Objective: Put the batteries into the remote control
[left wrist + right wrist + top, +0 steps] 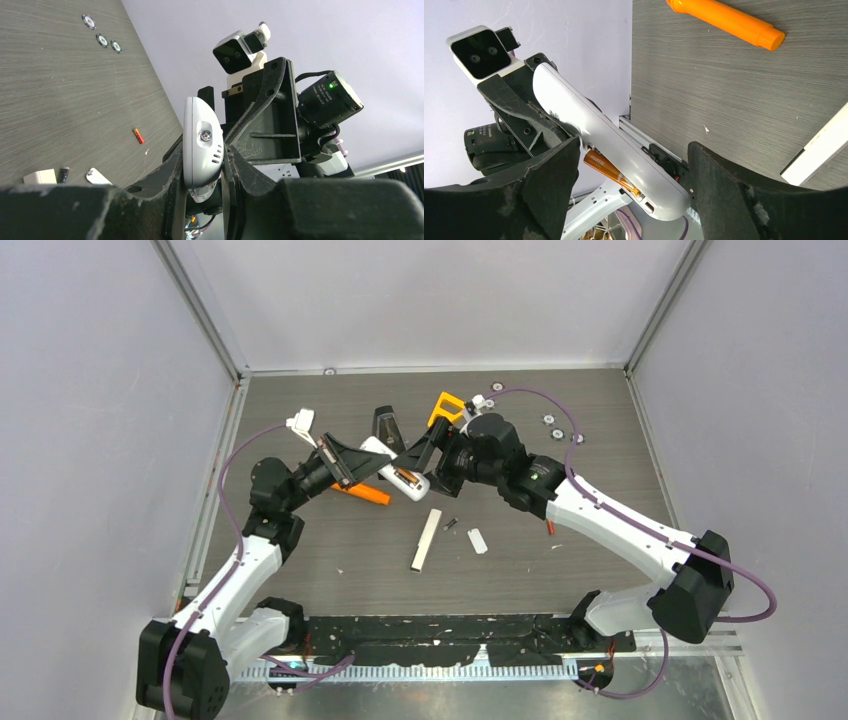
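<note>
Left pincer [204, 172] has the remote [201, 140] clamped narrow, a finger on each long edge. The remote's up off the tabletop [320, 550] & tilted toward the other arm.

Right pincer [633, 152] is spread wide, one finger each side of the remote's free end. There's a clear gap at one finger; the other finger [551, 185] is v. close to the body, can't tell if it touches.

Orange battery [605, 168] lies along the open bay on the remote's back, betw. the two right fingers and just beside the close one. Fully seated or not, can't tell.

On the tabletop, the dark battery [450, 524] lies near the far end of a long white block [427, 538]. A small white cover [478, 540] is just right of it. All of these are nearer the arm bases than the pincers.

Red battery [549, 527] lies further right, well apart from both pincers. Orange cylinder [362, 494] lies flat close by the left pincer. Silver discs [548, 420] sit toward the far right.
</note>
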You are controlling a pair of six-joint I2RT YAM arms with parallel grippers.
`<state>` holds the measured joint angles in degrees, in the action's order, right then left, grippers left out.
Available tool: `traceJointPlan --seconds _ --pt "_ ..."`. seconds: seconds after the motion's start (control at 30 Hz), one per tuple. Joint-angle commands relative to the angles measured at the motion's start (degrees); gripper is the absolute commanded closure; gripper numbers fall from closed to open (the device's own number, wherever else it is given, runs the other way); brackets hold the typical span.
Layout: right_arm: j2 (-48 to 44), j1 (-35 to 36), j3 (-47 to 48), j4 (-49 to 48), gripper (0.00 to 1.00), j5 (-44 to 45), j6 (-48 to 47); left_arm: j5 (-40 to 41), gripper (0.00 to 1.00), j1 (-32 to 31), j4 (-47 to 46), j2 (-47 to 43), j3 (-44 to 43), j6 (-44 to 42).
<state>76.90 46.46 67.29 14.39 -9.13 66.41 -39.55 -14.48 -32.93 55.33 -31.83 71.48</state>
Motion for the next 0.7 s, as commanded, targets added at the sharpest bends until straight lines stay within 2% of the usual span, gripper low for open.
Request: traceJointPlan --seconds 0.0,0.17,0.4,0.47,0.57,0.67 --pt "-0.3 0.3 0.0 -4.2 0.20 -0.5 1.4 0.5 1.00 0.2 -2.2 -1.4 -0.4 0.5" --pt "-0.3 0.2 -0.8 -4.7 0.29 -1.1 1.5 0.8 1.00 0.2 -0.7 -1.4 -0.8 3.0" --pt "-0.3 0.2 -1.0 -4.9 0.33 -1.3 1.2 0.9 1.00 0.2 1.3 -0.9 -1.2 5.3" --pt "-0.3 0.2 -0.9 -4.9 0.27 -1.3 1.2 0.8 1.00 0.2 1.5 -0.7 -1.3 5.3" --pt "-0.3 0.2 -0.4 -5.0 0.13 -1.0 0.9 0.5 1.00 0.2 1.5 -0.4 -1.2 5.0" --pt "-0.2 0.1 -0.1 -5.6 0.08 -1.3 0.7 0.4 1.00 0.2 1.6 -0.2 -1.1 5.0"
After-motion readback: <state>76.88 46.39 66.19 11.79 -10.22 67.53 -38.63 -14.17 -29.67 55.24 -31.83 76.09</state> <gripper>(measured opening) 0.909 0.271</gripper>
